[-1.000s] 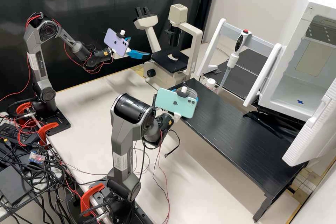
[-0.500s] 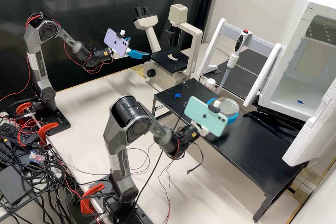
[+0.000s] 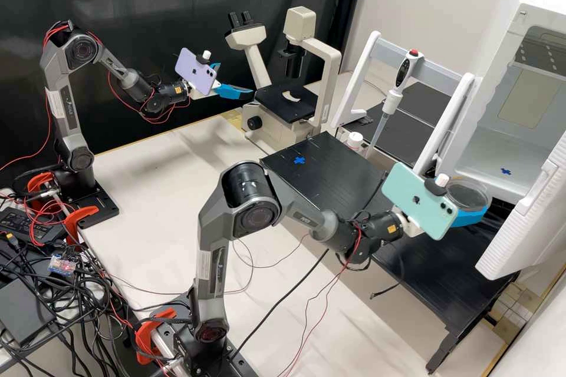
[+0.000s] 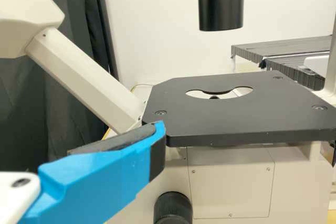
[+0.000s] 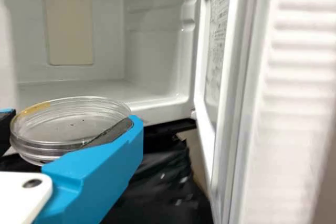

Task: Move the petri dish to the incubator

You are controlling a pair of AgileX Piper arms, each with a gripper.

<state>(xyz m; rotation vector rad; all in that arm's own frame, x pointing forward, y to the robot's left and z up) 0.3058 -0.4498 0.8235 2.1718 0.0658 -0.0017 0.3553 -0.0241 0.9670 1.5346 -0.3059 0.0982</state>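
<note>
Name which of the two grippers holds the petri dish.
The right gripper: it grips the dish before the open incubator, whereas the left gripper hangs empty near the microscope.

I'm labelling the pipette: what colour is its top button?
The top button is red, clearest in the high view.

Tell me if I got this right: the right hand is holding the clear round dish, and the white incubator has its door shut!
Not quite: the door is open, not shut. The right wrist view shows it swung out, with the inside of the white incubator in plain sight. The right hand is holding the clear round dish.
</note>
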